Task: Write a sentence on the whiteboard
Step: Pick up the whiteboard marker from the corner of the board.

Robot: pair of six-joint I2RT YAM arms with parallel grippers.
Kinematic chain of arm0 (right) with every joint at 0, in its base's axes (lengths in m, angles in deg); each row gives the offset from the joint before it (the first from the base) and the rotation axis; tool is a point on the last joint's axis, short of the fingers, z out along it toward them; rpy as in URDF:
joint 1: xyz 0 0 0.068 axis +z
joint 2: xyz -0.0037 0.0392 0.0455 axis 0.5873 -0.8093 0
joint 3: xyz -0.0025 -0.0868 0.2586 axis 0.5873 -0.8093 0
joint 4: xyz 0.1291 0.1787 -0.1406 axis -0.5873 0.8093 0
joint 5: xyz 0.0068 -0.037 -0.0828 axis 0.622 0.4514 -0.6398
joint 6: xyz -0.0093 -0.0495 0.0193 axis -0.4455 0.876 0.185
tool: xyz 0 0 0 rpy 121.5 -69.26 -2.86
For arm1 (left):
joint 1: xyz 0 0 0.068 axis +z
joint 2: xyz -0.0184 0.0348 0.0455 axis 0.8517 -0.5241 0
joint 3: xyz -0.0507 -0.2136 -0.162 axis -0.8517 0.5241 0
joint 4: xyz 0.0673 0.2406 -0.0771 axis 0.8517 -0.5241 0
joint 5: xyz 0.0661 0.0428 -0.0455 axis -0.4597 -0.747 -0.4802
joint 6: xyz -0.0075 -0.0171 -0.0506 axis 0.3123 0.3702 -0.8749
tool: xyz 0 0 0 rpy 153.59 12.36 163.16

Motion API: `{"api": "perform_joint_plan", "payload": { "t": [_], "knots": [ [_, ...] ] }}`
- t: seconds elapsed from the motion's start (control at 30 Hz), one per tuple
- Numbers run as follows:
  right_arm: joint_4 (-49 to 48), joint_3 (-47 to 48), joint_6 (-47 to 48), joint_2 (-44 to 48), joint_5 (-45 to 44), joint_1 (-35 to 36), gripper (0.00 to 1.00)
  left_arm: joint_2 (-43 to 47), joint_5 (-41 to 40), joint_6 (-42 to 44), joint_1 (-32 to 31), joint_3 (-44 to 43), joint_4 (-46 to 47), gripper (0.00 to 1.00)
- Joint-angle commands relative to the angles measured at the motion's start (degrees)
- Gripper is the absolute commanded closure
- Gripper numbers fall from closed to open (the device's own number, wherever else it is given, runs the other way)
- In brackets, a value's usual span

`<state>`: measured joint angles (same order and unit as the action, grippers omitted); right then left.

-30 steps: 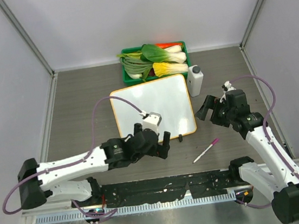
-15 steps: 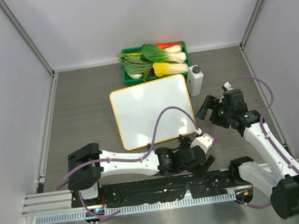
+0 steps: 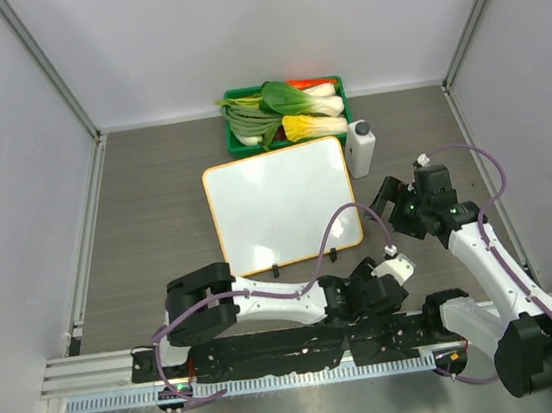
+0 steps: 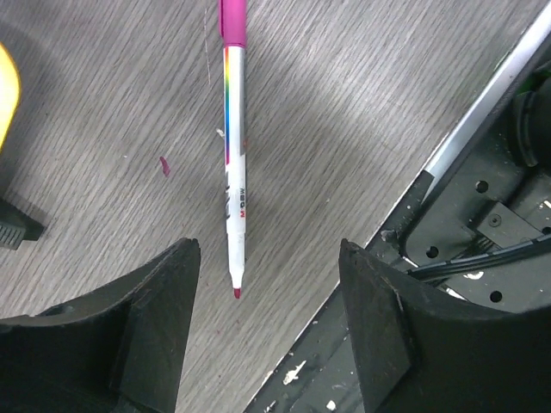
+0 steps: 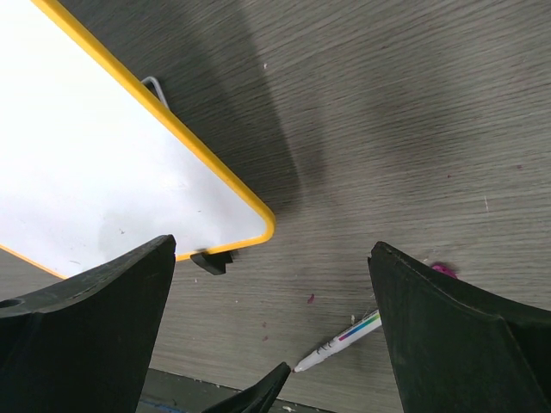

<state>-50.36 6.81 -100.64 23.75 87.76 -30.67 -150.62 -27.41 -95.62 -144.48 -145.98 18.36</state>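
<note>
At the near edge of the grey wood-grain table (image 3: pixel 155 201), the left arm is stretched low to its right, and the left gripper (image 4: pixel 269 258) is held just above the table with its fingers (image 4: pixel 155 327) spread wide. Between them, untouched, a marker (image 4: pixel 232 172) is seen lying flat: a white barrel with a rainbow stripe, its magenta tip bared and pointing toward the wrist camera, its magenta end pointing away. A small pink smear (image 4: pixel 164 165) is marked on the table just beside it.

Farther in, two black clips (image 3: pixel 275 269) are fixed to the near rim of the whiteboard (image 3: pixel 281 206). The board is laid flat near the middle of the table, slightly turned, and its face is shown as plain white inside the orange rim.

To the right of the board's near right corner, the right gripper (image 3: pixel 384 203) is held above the table, its jaws parted wide and nothing gripped. From its wrist camera, that corner of the board and the marker are seen below.

A white bottle (image 3: pixel 361 148) is stood just beside the board's far right corner. Behind the board, at the far edge, a green tray (image 3: pixel 239 149) is filled with leafy vegetables (image 3: pixel 288 99).
</note>
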Motion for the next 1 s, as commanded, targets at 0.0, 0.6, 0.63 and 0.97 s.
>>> {"api": "perform_joint_plan", "payload": {
  "t": [0.0,0.6,0.63,0.97],
  "knots": [
    [-0.7,0.1,0.3,1.1,0.4,-0.3,0.01,-1.8,-1.2,1.9,1.0,-2.3,2.1,0.33],
    [0.8,1.3,1.0,4.4,-1.8,-0.6,0.00,-5.7,1.1,0.8,3.2,-0.2,-0.2,1.00],
    [1.0,1.4,1.1,4.9,-1.9,-0.5,0.01,-5.4,1.3,1.0,3.1,-0.2,-0.2,1.00],
    [-0.3,5.1,4.1,14.8,-7.4,-0.5,0.00,6.2,3.3,1.7,3.7,2.9,0.9,1.00]
  ]
}}
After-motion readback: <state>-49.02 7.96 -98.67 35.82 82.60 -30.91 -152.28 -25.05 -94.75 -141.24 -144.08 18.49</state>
